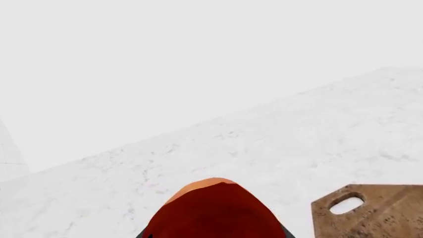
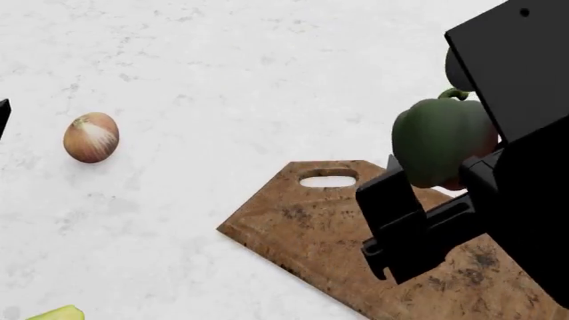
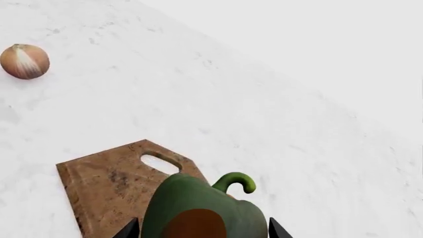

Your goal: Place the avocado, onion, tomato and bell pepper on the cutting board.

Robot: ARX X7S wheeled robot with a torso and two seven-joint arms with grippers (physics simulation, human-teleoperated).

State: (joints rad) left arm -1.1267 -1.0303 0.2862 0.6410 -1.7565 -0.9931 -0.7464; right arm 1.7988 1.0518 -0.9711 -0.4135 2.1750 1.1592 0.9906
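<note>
1. R gripper [image 3: 198,233] – fingers [image 3: 129,230] set apart either side of a bell pepper [image 2: 442,141], clamped on it; only the two dark tips show in R wrist view. Pepper green w/ a red-brown patch, curled stem [image 3: 237,181] upright. Held above the cutting board, not resting on it.

2. L gripper – fingers themselves barely seen in L wrist view; a dark sliver shows at the frame's lower edge beside the tomato [image 1: 215,210]. Tomato red-orange, fills the space just ahead of the camera, so it looks held, but how far the fingers are spread: cannot tell. A small black edge of the L arm [image 2: 4,113] shows at head view's left margin.

3. Cutting board [image 2: 302,227] – worn brown wood, dark stains, flat on the worktop [image 2: 222,73]. Oval handle hole [image 2: 328,179] and clipped corners at the far end. Bare in the part seen; R arm covers its near-right portion in head view. In L wrist view its handle end sits near the tomato, apart from it.

4. Onion [image 2: 90,137] – tan, streaked skin, on the worktop well apart from the board, to its left and further back. Nothing between onion and board.

5. Avocado [image 2: 58,313] – yellow-green sliver only, at head view's lower-left edge, on the worktop, off the board. Rest cut off by frame.

6. Worktop – white, marbled w/ faint grey flecks.
</note>
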